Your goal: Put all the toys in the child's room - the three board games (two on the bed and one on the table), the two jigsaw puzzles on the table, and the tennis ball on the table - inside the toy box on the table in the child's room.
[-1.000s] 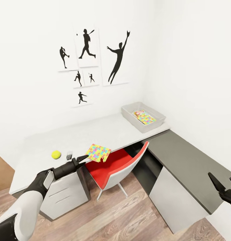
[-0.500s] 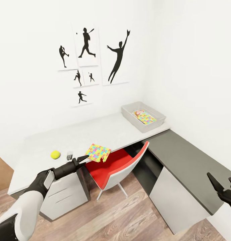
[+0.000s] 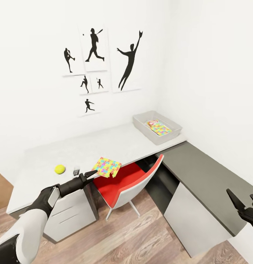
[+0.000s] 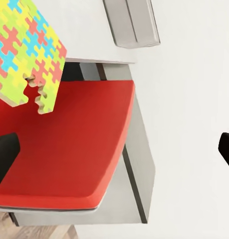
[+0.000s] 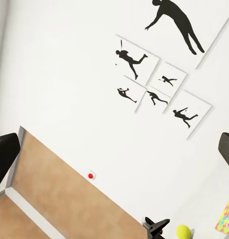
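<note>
From my head camera I have the corner bench (image 3: 115, 145) in front of me, its pale grey top running along the wall and a darker grey section (image 3: 199, 172) turning off toward my right side. My left end effector (image 3: 92, 173) reaches out at the bench's front edge, its dark fingertips spread wide open with a jigsaw puzzle (image 3: 107, 167) beyond them; the sheet sticks out past the edge over the red chair (image 3: 122, 185). The fingertips are not pinching the sheet. In the left wrist view the same puzzle (image 4: 25, 59) hangs above the red seat (image 4: 64, 149), with one dark fingertip (image 4: 4, 157) at each side of the picture, well apart from each other, so that end effector is open. The tennis ball (image 3: 60, 168) sits on the bench top beside my left arm, and a small dark object (image 3: 76, 170) stands just next to it. The toy box (image 3: 157, 127) rests at the far end of the bench by the wall corner, and it already holds the other jigsaw puzzle (image 3: 161, 128) lying over a printed board game (image 3: 152, 123). My right end effector (image 3: 244, 206) hovers low over the dark bench section with its fingers spread and nothing between them. Black baseball silhouette pictures (image 3: 100, 68) hang on the white wall above.
</note>
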`<state>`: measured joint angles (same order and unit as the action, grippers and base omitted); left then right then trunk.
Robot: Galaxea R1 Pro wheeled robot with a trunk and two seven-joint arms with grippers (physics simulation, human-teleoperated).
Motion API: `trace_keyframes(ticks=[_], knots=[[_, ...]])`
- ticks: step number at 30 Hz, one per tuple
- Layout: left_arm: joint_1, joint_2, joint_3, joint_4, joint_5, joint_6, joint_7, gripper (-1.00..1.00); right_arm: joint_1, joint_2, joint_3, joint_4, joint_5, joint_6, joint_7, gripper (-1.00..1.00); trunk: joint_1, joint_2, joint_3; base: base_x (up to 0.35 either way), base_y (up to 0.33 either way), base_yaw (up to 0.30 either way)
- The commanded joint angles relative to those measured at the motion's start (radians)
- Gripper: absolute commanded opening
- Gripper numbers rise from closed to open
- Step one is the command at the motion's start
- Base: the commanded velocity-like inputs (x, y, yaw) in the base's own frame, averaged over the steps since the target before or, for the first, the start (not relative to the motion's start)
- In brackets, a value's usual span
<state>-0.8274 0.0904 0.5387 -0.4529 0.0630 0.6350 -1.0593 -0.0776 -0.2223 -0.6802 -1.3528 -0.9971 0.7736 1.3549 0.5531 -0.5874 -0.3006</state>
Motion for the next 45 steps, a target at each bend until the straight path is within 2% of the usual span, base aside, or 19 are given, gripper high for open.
trace_keyframes(ticks=[1, 9, 24, 34, 39, 45], knots=[[-0.001, 0.000, 0.003, 0.000, 0.001, 0.008, -0.002, 1.00, -0.001, 0.000, 0.000, 0.000, -0.003, 0.009, 0.001, 1.00, 0.004, -0.009, -0.004, 0.000, 0.000, -0.046], [-0.001, 0.000, 0.003, 0.000, 0.001, 0.008, -0.002, 1.00, -0.001, 0.000, -0.001, 0.000, -0.003, 0.009, 0.003, 1.00, 0.035, -0.065, -0.021, 0.000, 0.000, -0.089], [-0.001, 0.001, 0.003, 0.000, 0.002, 0.008, -0.003, 1.00, -0.001, 0.000, -0.001, -0.008, -0.003, 0.009, 0.004, 1.00, 0.092, -0.170, -0.067, 0.000, 0.000, -0.005], [-0.001, 0.003, 0.003, 0.000, 0.003, 0.012, -0.013, 1.00, -0.001, 0.001, 0.001, -0.027, -0.003, 0.009, 0.006, 1.00, 0.092, -0.170, -0.055, 0.000, 0.000, -0.087], [-0.001, 0.003, 0.003, -0.001, 0.003, 0.062, -0.016, 1.00, -0.001, 0.009, -0.001, -0.030, -0.003, 0.009, 0.006, 1.00, 0.092, -0.170, -0.047, 0.000, 0.000, -0.116], [-0.001, 0.003, 0.003, -0.002, 0.003, 0.075, -0.017, 1.00, -0.001, 0.012, 0.000, -0.032, -0.003, 0.009, 0.006, 1.00, 0.092, -0.170, -0.038, 0.000, 0.000, -0.117]])
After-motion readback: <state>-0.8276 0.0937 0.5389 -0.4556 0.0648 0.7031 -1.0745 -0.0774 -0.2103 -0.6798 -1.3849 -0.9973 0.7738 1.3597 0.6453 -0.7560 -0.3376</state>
